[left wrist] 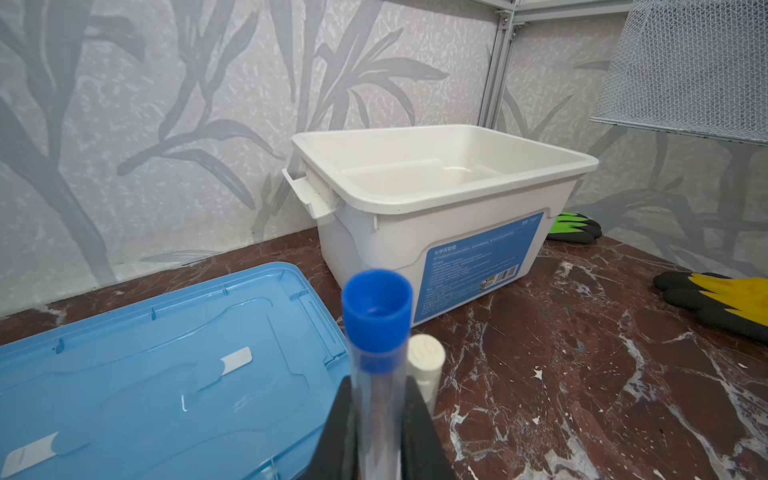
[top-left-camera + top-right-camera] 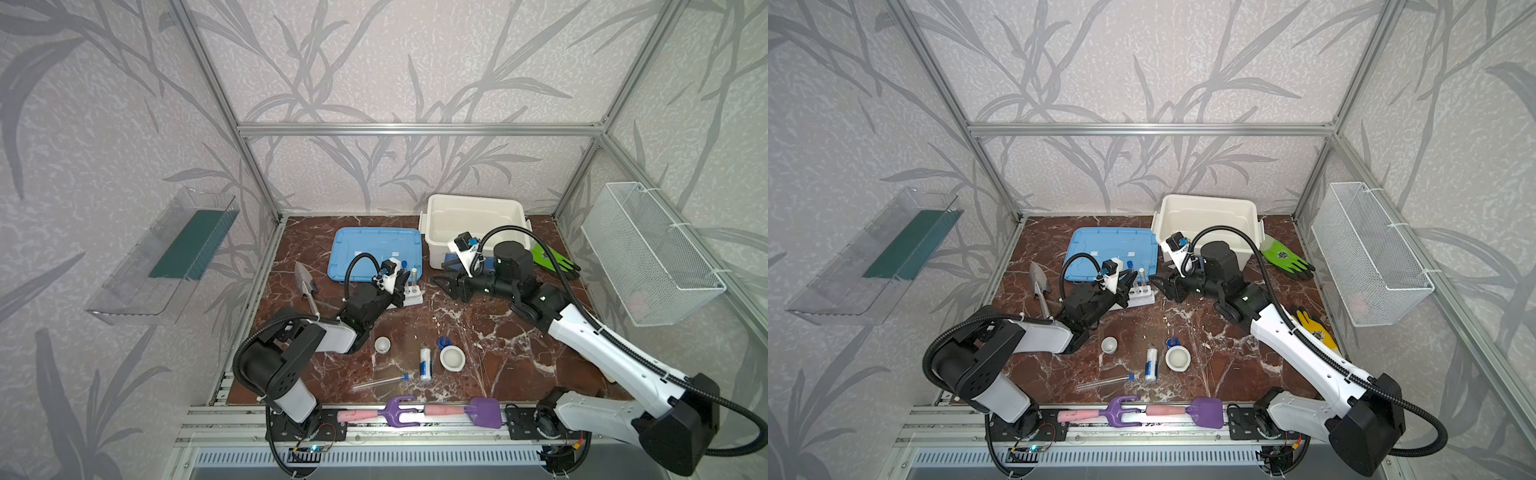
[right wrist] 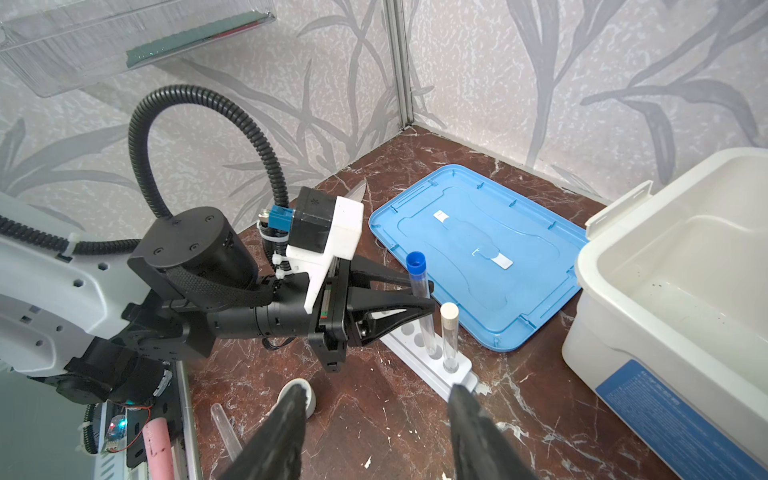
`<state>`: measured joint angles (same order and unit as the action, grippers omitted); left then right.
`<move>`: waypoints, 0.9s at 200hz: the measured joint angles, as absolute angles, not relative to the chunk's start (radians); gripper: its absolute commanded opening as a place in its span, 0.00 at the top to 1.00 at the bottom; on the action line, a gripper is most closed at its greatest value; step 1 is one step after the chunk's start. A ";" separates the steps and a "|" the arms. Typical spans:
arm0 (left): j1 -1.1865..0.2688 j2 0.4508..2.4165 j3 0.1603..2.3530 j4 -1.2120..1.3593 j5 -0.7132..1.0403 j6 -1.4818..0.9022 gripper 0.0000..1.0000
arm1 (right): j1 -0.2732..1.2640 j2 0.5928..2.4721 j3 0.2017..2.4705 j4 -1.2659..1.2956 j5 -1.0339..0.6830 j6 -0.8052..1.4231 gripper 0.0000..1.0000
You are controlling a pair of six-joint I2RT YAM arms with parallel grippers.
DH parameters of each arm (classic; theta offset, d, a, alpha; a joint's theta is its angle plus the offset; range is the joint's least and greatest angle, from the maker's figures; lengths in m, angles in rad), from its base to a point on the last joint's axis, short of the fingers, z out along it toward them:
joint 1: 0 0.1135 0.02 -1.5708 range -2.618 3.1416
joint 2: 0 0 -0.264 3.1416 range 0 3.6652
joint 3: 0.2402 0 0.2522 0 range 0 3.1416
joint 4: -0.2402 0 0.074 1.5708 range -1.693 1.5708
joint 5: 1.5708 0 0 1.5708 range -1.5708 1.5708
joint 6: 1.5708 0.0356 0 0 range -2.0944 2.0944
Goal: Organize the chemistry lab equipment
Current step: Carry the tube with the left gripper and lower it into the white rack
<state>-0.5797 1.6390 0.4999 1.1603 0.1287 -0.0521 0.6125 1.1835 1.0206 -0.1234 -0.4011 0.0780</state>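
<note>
- A brown marbled table (image 2: 498, 353) stands inside a walled frame, and two robot arms reach in from its near edge
- The left tool (image 3: 430, 297) is clenched on an upright blue-capped test tube (image 3: 419, 286), gripping it below the cap
- The tube's lower end sits in a hole of the white rack (image 3: 464, 375)
- The rack stands on the table just beside the near edge of a flat blue lid (image 2: 374, 249)
- A second tube with a pale stopper (image 3: 449, 336) stands upright in the rack's next hole, apart from the left tool
- The right tool (image 3: 377, 390) is released, its dark fingers spread wide with nothing between them
- It hangs close to the rack's end, facing the left tool
- An open white bin (image 2: 473, 208) sits at the back of the table, right of the lid; no lab pieces show inside it
- The other lab pieces lie near the front middle of the table, well apart from both tools
- A small white cup (image 2: 382, 345) stands with its mouth up
- A third tube (image 2: 380, 382) lies on its side, with its blue cap toward a white blue-labelled bottle (image 2: 425, 364), which also lies on its side
- A white bowl (image 2: 452, 358) sits just right of the bottle, with a small blue piece (image 2: 444, 343) at its far rim
- A green glove (image 2: 552, 257) lies right of the bin, and a yellow glove (image 2: 1316, 332) lies partly under the right arm
- A grey trowel (image 2: 305, 282) lies at the left side of the table
- A purple rake (image 2: 399, 409) and a purple spade (image 2: 484, 411), both pink-handled, lie along the front rail
</note>
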 measured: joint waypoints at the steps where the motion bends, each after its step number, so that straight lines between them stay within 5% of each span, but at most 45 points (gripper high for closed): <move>1: -0.580 1.640 0.500 1.161 0.129 -0.052 0.93 | 0.612 1.184 1.020 -0.123 -0.401 0.078 0.45; 180: -0.580 1.707 0.492 1.197 0.160 -0.053 0.92 | 0.602 1.204 1.001 -0.093 -0.404 0.104 0.45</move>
